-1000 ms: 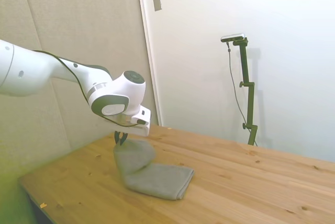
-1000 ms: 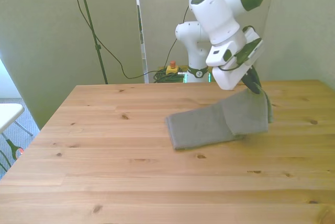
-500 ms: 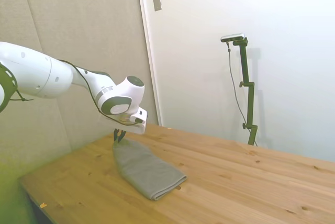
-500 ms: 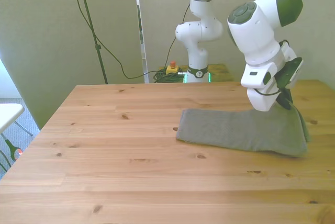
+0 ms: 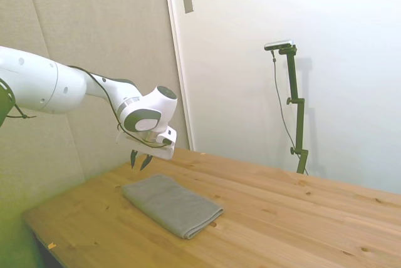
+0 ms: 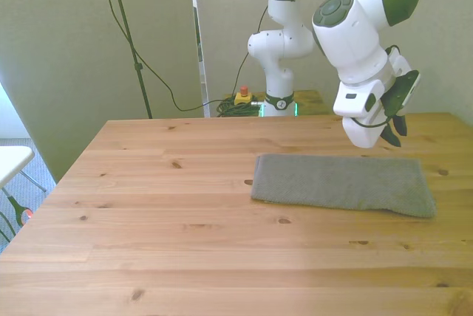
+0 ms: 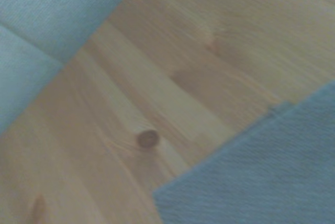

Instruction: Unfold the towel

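Note:
The grey-green towel (image 5: pixel 171 204) lies flat on the wooden table (image 5: pixel 282 218) as a long strip; in the front view the towel (image 6: pixel 341 184) stretches from the middle toward the front view's right. My gripper (image 5: pixel 140 159) hangs a short way above the towel's end nearest the arm, open, with nothing between its dark fingers. In the front view the gripper (image 6: pixel 395 127) sits above the towel's far right end. The wrist view shows a blurred corner of the towel (image 7: pixel 261 177) on bare wood.
The table's edge (image 6: pixel 222 308) runs diagonally down the left side in the front view. A red and yellow button box (image 6: pixel 242 95) sits behind the table by the robot's base. Wall panels (image 5: pixel 94 30) stand close behind the arm.
The gripper carried the towel's top layer over toward the front view's right, laid it out flat, let go and lifted clear. The towel went from folded double to a long flat strip.

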Available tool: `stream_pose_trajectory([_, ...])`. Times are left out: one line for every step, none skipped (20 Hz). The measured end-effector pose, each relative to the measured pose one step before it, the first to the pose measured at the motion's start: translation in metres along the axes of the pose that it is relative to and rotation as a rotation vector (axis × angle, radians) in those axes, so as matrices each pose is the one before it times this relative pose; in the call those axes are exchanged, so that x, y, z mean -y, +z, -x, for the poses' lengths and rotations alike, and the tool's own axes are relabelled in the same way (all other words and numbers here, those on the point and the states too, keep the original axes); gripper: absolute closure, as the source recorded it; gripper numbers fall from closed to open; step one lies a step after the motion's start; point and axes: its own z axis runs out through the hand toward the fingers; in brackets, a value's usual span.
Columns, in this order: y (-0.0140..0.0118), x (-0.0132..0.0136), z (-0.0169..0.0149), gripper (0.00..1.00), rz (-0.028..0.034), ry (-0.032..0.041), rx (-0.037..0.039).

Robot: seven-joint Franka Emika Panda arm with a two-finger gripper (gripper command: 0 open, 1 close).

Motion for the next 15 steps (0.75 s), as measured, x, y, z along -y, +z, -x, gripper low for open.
stream_pose_trajectory([-0.00650, -0.00529, -0.00100, 0.00, 0.03494, 0.02390, -0.03441])
stream_pose_trajectory([-0.00496, -0.00966, -0.00180, 0.00, 0.03364, 0.02436, -0.03597])
stream_pose_trajectory([-0.00428, -0.01238, -0.00197, 0.00, 0.02794, 0.02765, -0.03109])
stream_pose_trajectory([-0.00331, -0.01447, -0.00289, 0.00, 0.02614, 0.03566, -0.02635])
stream_pose_trajectory([-0.00358, -0.01380, -0.00142, 0.00, 0.02279, 0.03670, -0.02495])
stream_pose_trajectory([-0.00333, -0.01071, 0.00071, 0.00, 0.02116, 0.03809, -0.02318])
stream_pose_trajectory([-0.00390, -0.00774, 0.00456, 0.00, 0.01956, 0.03670, -0.02211])
stream_pose_trajectory([-0.00574, -0.00476, 0.00897, 0.00, 0.01592, 0.03684, -0.02402])
stream_pose_trajectory([-0.00631, -0.00319, 0.01163, 0.00, 0.01802, 0.03630, -0.02296])
stream_pose_trajectory([-0.00685, -0.00200, 0.01477, 0.00, 0.01947, 0.03589, -0.02223])
stream_pose_trajectory([-0.00676, -0.00248, 0.01709, 0.00, 0.02202, 0.03750, -0.02122])
stream_pose_trajectory([-0.00481, -0.00290, 0.01814, 0.00, 0.02459, 0.03272, -0.01843])
stream_pose_trajectory([-0.00279, -0.00392, 0.02016, 0.00, 0.03169, 0.03275, -0.01675])
stream_pose_trajectory([-0.00166, -0.00525, 0.02104, 0.00, 0.03638, 0.03381, -0.01978])
stream_pose_trajectory([-0.00223, -0.00467, 0.01901, 0.00, 0.03696, 0.03047, -0.02158])
